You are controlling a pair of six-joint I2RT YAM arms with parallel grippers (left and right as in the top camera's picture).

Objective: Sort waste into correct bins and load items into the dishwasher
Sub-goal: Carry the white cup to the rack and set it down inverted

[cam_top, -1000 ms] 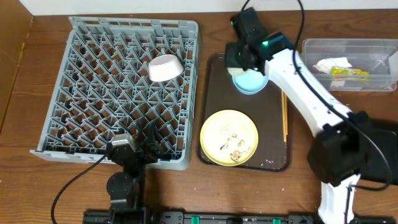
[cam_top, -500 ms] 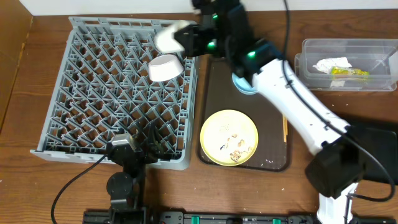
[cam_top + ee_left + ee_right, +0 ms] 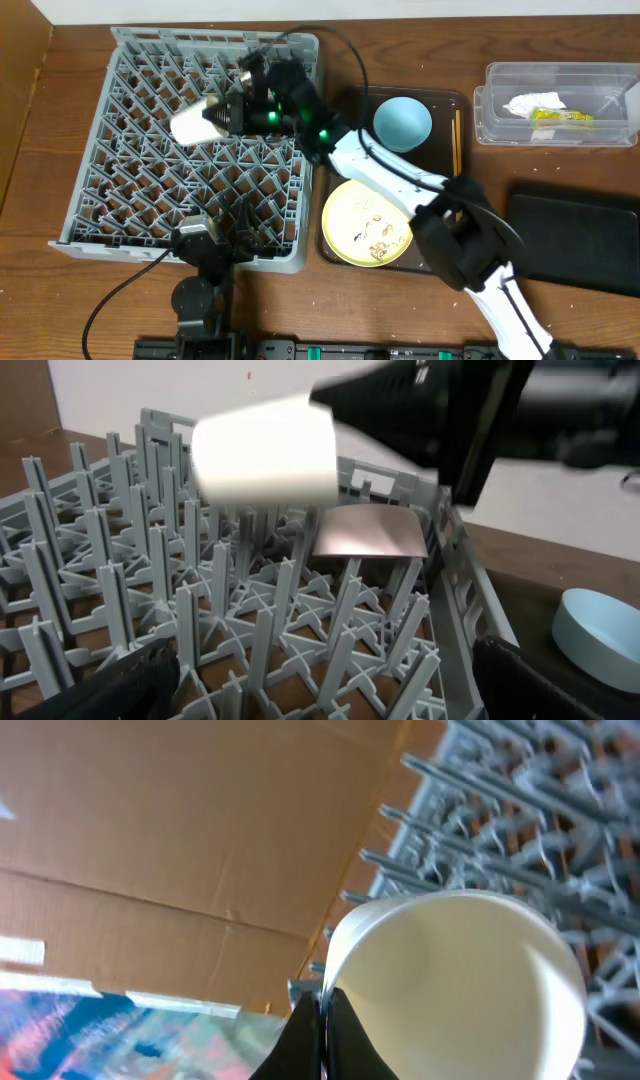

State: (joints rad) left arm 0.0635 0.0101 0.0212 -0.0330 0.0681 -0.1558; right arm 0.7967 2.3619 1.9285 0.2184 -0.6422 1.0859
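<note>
My right gripper (image 3: 213, 116) is shut on the rim of the small white cup (image 3: 190, 122) and holds it on its side over the middle-left of the grey dishwasher rack (image 3: 130, 160). The right wrist view shows both fingers pinching the cup (image 3: 470, 980) rim. In the left wrist view the cup (image 3: 265, 455) hangs above the pegs, with another white cup (image 3: 365, 532) shaded behind it. My left gripper (image 3: 245, 225) stands open at the rack's near edge, empty. On the brown tray (image 3: 440, 150) are the light blue bowl (image 3: 402, 122), the yellow plate (image 3: 368, 221) with crumbs, and the chopsticks (image 3: 458, 140).
A clear tub (image 3: 600, 70) at the far right holds a white napkin and a yellow-green wrapper (image 3: 545, 112). A flat black bin (image 3: 575, 235) lies in front of it. Brown cardboard stands at the table's left edge (image 3: 20, 90).
My right arm has swung left from over the tray to over the rack, carrying the white cup with it. The left arm has not moved.
</note>
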